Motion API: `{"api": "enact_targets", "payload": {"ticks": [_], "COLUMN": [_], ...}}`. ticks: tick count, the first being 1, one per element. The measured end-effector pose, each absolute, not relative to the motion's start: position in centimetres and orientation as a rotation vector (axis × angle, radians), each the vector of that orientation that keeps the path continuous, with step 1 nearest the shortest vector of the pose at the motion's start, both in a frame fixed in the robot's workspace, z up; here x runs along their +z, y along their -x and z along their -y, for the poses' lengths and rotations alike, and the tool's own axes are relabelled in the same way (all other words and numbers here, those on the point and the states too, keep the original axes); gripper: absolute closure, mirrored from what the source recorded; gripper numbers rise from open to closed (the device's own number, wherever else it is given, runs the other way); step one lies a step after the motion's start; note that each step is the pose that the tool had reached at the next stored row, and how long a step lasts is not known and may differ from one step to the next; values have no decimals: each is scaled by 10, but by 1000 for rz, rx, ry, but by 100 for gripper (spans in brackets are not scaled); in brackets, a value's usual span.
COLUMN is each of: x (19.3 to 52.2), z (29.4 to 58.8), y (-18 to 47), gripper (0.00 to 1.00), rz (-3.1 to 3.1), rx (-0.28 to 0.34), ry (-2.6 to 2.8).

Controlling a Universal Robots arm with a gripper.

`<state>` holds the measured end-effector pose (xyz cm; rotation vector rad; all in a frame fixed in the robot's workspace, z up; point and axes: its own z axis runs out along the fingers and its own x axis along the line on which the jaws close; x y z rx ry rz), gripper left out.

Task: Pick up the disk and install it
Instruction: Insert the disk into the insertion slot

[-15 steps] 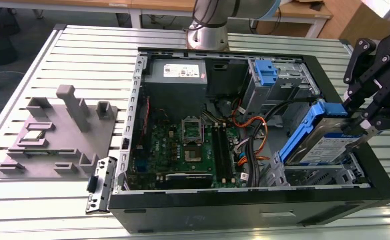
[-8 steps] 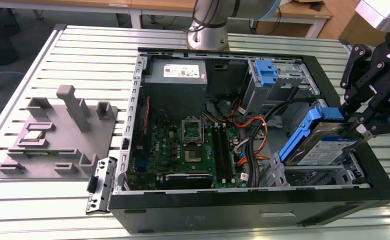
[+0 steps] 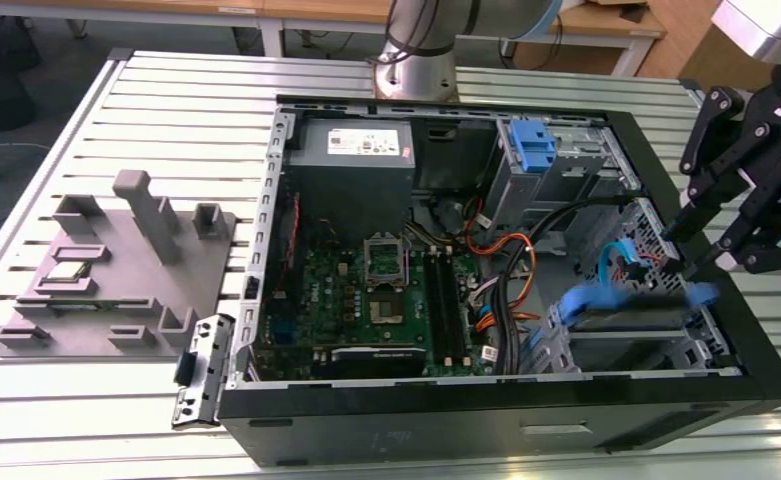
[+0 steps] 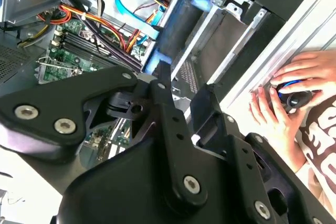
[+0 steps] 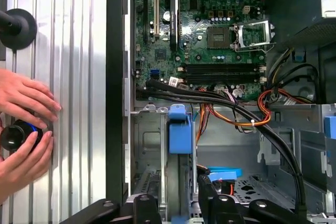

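In the exterior view my pincer hangs at 3 o'clock over the open computer case. The disk sits in the drive cage at the case's 4 o'clock corner, just under me. In the second wrist view the disk lies beyond my pincer, and a person's hand is outside the case. In the first wrist view the disk is in the cage near the motherboard. I am released, not clenched.
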<state>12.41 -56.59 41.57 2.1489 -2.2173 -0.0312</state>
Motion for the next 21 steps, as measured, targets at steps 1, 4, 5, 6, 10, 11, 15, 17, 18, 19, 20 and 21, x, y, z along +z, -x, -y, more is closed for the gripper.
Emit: {"api": "enact_targets", "payload": {"ticks": [1,4,5,6,10,11,15,17,18,19,20,21], "x": [416,415,414,413,406,404,395,392,390,388,384,382], "z": [566,566,566,566,566,566,566,566,566,566,566,566], "y": [-124,-124,-123,-122,-117,-115,-113,-113,-113,-113,-113,-113], "gripper": [58,58,58,58,58,58,58,58,58,58,58,58], "rz": [2217,2218,2219,2220,2219,2218,2213,2211,2209,2208,2205,2203], "rx": [-31,-31,-30,-28,-25,-25,-24,-23,-23,-22,-22,-22], "ry": [-2149,-2149,-2151,-2152,-2156,-2158,-2164,-2167,-2168,-2170,-2174,-2175]}}
